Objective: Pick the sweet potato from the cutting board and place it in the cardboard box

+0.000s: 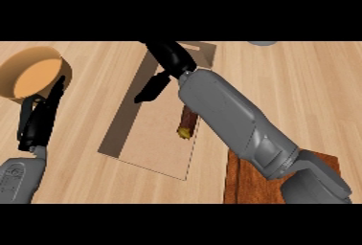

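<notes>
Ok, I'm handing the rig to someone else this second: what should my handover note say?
Right hand: open, holds nothing, above the far end of the cardboard box.
Left hand: open, resting at the view's left, beside a tan bowl.
Sweet potato: off the cutting board, lying at the box's right side, partly hidden by the right forearm.
Done: pick and, as far as I can see, the placing.
Left: check that it lies fully inside the box, then draw the right arm back.
</notes>
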